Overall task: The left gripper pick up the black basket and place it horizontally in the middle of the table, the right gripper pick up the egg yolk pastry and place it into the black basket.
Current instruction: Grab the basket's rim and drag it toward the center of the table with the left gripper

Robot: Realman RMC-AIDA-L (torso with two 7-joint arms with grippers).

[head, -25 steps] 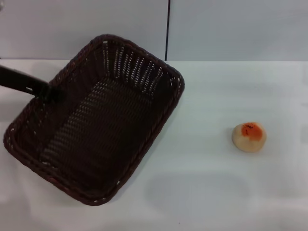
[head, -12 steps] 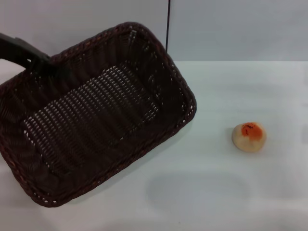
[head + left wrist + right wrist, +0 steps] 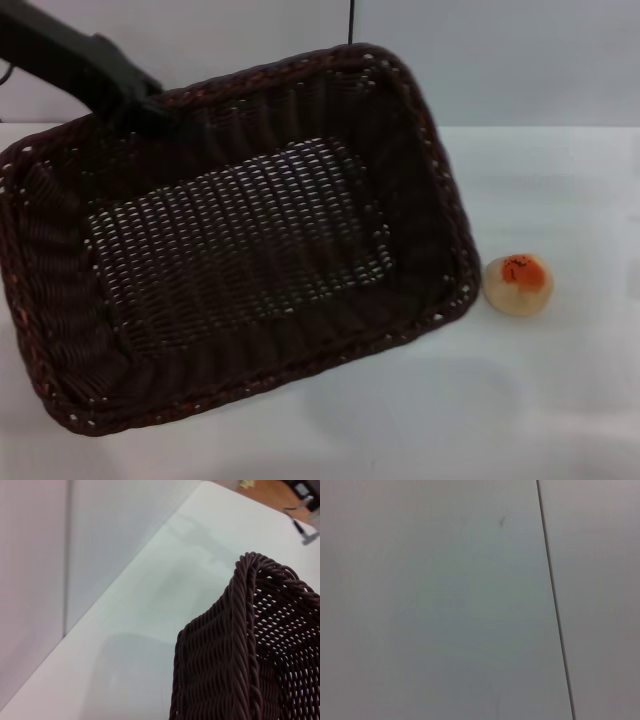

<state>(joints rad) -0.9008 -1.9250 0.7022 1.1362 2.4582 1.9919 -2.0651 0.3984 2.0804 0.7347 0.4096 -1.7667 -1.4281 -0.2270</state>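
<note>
**Basket aloft, pastry waiting on the table**

Clamped on the far-left rim of the black basket [image 3: 240,240]: the left gripper [image 3: 140,100], entering from the upper-left corner of the head view, fingers hidden against the dark weave. Lifted and tilted toward the camera, filling most of the left and centre, one corner near the egg yolk pastry [image 3: 517,284]. Just beside that near-right corner, apart from the rim, sitting on the table [image 3: 560,400] with orange glazed top up. From the left wrist view, only a braided corner and slanted openwork side above white tabletop. Nowhere seen: the right gripper. From its wrist camera, plain pale surface crossed by a dark seam.
</note>
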